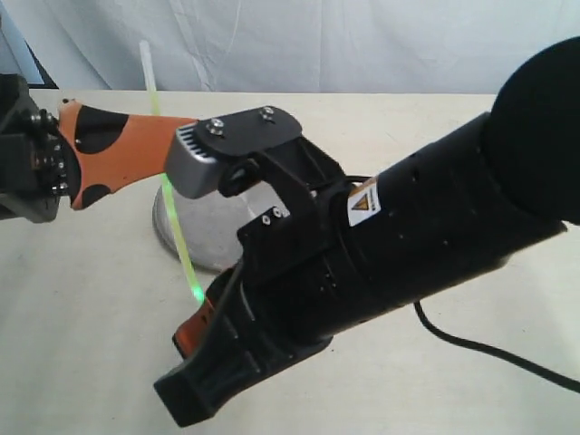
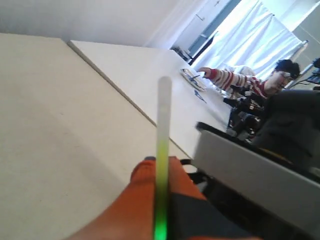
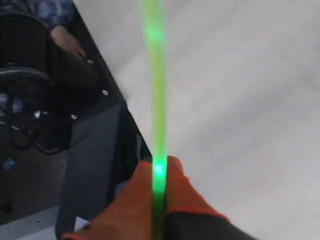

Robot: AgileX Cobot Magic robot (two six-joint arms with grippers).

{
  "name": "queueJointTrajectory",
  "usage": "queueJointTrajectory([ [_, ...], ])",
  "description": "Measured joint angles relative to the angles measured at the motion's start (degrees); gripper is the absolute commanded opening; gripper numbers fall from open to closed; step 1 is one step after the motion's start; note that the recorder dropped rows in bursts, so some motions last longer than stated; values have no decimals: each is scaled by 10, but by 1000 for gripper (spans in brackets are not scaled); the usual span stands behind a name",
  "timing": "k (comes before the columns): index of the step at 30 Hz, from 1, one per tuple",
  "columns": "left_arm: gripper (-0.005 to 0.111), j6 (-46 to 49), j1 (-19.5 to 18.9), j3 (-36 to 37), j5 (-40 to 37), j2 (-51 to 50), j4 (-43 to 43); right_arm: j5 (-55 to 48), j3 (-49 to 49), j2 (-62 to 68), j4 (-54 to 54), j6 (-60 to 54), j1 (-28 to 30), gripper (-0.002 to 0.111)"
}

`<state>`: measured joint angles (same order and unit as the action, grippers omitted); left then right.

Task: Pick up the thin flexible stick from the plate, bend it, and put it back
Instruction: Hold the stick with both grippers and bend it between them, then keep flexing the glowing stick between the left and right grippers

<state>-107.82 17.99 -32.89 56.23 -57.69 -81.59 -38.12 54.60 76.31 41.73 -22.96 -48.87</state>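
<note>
— So, what is sitting closest in the exterior view?

— The right arm (image 1: 408, 236), a bulky matt black casing, is filling the foreground, and a black cable (image 1: 489, 349) is trailing from it over the pale table (image 1: 82, 353). At its tip the right claw (image 1: 194, 319) is showing only a sliver of orange finger.

— Is it gripping anything?

— Its wrist view is making that plain: two smooth orange pads are pinching narrowly on the thin flexible stick (image 1: 181, 240), whose lower end is glowing bright green.

— And behind that?

— The stick is rising with a slight curve in front of the plate (image 1: 213, 231), a round shiny steel dish lying on the table. The stick is off it, in the air. Higher up, the left claw (image 1: 163, 136), orange with black patches, is clamping tight around the stick as well. The top end is looking pale and translucent against the white cloth (image 1: 362, 45).

— Anything only the left wrist view is catching?

— A person (image 2: 270, 85) in a striped sleeve, far off.
</note>
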Motion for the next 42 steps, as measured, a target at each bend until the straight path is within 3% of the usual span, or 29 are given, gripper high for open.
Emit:
queueJointTrajectory([
  [6,0,-20,0,-4,-65,-6,-85,21,-2,-40,36,-51,-1,-1],
  [10,0,-41,0,-4,-36,-11,-125,83,-2,-84,-3,-29,-3,-1],
  [20,0,-10,-2,3,59,-16,-13,86,8,-68,-207,172,-1,-1],
  [23,0,13,-2,3,90,-15,52,55,7,-30,-211,180,2,-1],
  [28,0,66,1,3,100,-14,63,53,7,-4,-144,148,-4,-1],
  [32,0,77,1,2,51,-13,55,50,6,-3,-72,66,-11,-1],
  [36,0,69,1,-2,-37,-11,-13,51,-2,-24,-49,35,-13,-1],
  [39,0,48,1,-2,-84,-11,-75,81,-2,-60,-79,44,-13,-1],
  [42,0,33,3,-2,-81,-11,-77,101,-2,-84,-156,112,-14,-1],
])
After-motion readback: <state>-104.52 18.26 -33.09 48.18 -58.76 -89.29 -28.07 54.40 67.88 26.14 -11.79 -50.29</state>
